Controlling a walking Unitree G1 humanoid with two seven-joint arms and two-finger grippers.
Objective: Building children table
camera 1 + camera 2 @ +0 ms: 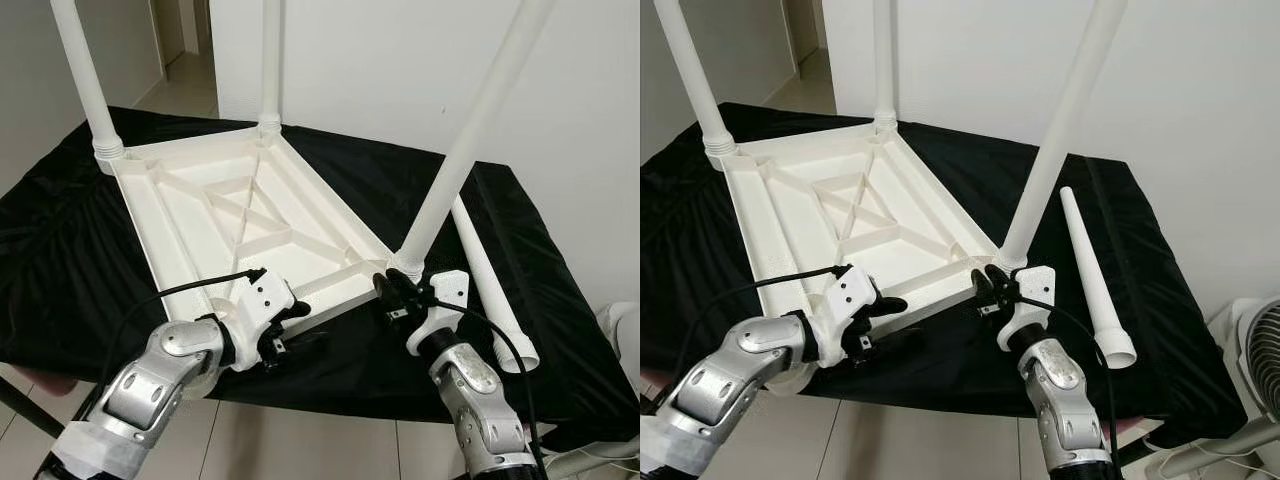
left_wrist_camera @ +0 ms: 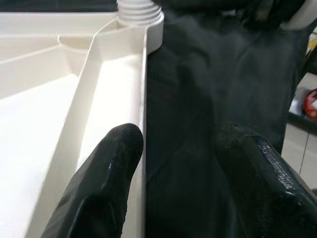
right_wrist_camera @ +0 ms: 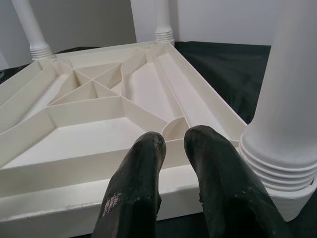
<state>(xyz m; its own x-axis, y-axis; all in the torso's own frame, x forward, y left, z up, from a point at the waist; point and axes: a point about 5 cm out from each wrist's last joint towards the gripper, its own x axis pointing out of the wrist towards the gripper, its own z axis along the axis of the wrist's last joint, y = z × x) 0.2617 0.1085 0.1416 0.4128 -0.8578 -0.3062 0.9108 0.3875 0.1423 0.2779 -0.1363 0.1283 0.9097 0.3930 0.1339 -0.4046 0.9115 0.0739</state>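
A white plastic table top (image 1: 200,215) lies upside down on a black cloth. Three white legs stand screwed into it: far left (image 1: 85,80), far corner (image 1: 271,60) and near right (image 1: 470,140). A fourth leg (image 1: 485,280) lies loose on the cloth to the right. My left gripper (image 1: 305,328) is at the top's near edge, open, with one finger inside the rim (image 2: 143,99) and the other over the cloth. My right gripper (image 1: 385,290) hovers at the near right corner, just left of that leg's threaded base (image 3: 277,168), slightly open and holding nothing.
The black cloth (image 1: 60,260) drapes over the work surface and off its near edge. A white wall rises close behind. A fan (image 1: 1255,340) stands on the tiled floor at the right, and a doorway opens at the far left.
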